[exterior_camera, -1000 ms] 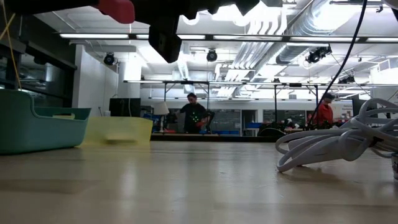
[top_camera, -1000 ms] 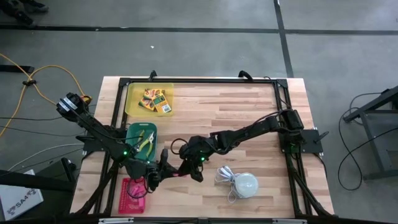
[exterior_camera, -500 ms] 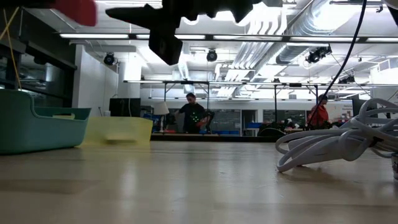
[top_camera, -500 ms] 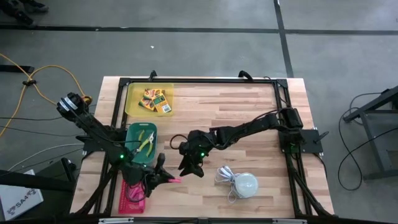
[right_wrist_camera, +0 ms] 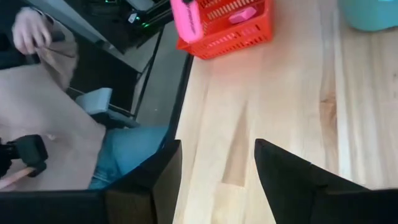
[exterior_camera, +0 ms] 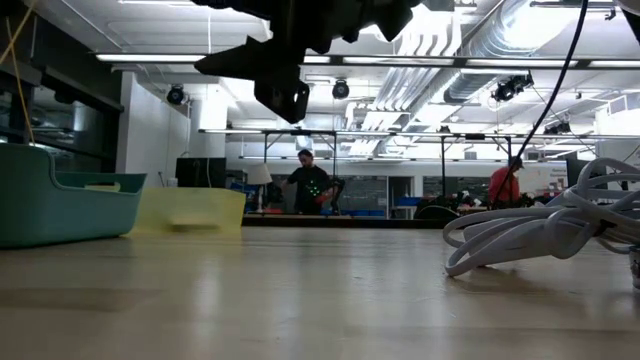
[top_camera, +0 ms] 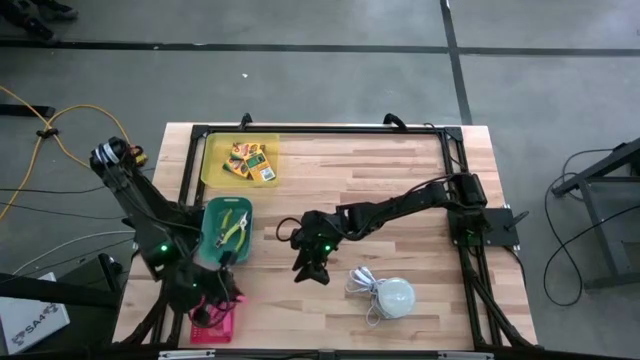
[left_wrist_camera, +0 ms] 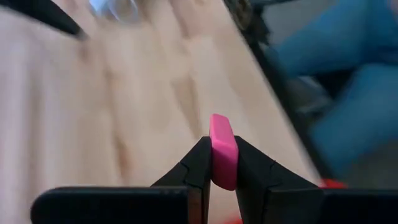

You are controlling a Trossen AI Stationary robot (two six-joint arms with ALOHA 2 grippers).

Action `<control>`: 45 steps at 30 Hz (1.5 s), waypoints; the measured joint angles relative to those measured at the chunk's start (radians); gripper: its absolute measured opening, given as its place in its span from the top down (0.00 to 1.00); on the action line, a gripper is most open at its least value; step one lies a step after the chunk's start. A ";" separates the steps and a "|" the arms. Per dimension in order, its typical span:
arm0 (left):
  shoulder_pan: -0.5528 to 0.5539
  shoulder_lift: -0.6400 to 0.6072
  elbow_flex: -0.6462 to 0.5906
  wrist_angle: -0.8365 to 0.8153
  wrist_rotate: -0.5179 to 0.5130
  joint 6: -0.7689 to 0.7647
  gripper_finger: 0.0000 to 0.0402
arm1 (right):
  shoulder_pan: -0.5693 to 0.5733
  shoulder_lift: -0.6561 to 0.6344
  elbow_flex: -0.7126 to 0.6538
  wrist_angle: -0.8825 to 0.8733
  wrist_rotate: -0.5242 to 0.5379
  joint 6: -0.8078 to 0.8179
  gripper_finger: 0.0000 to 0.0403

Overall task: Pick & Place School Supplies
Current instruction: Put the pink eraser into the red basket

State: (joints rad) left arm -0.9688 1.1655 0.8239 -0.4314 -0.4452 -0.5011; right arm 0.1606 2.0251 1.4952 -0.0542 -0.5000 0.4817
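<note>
My left gripper (top_camera: 212, 303) hangs over the red basket (top_camera: 225, 328) at the table's near left corner, shut on a pink eraser (left_wrist_camera: 222, 134). The right wrist view shows that eraser (right_wrist_camera: 185, 17) just outside the basket's rim (right_wrist_camera: 217, 38), with another pink block (right_wrist_camera: 242, 14) inside. My right gripper (top_camera: 310, 265) stands open and holds nothing above the middle of the table. Yellow-and-green boxes (top_camera: 250, 160) lie in the yellow tray (top_camera: 212, 165). The green-handled scissors (top_camera: 232, 228) lie in the teal bin (top_camera: 212, 212). My left gripper pinches the pink eraser's lower half (left_wrist_camera: 223, 171) between its two fingers, which press on its two broad faces. The eraser's other end (left_wrist_camera: 220, 121) sticks out past the fingertips. It is lifted clear, above the table's near left corner.
A white dome (top_camera: 393, 296) with a coiled white cord (top_camera: 362, 283) lies near the front right of centre; the cord (exterior_camera: 540, 232) shows large in the low view. A person sits just beyond the table's near edge (right_wrist_camera: 37, 37). Bare wood lies between the bins and the dome.
My left gripper has drawn away from my right gripper, carrying the pink eraser toward the table's near left corner and up to the red basket, and it has rolled its wrist on the way. My right gripper has stayed near the middle of the table.
</note>
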 joint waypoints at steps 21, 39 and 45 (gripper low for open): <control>-0.097 0.078 0.008 -0.128 0.402 -0.686 0.91 | 0.048 0.000 0.000 -0.013 0.004 -0.015 0.53; -0.035 0.279 0.003 -0.055 0.529 -0.649 0.82 | 0.103 0.000 0.000 -0.026 0.001 -0.012 0.53; -0.032 0.284 0.003 -0.070 0.530 -0.669 0.82 | 0.109 0.000 0.000 -0.040 0.000 -0.015 0.53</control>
State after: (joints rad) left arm -1.0006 1.4494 0.8268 -0.5011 0.0845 -1.1699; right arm 0.2695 2.0251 1.4952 -0.0938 -0.4998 0.4671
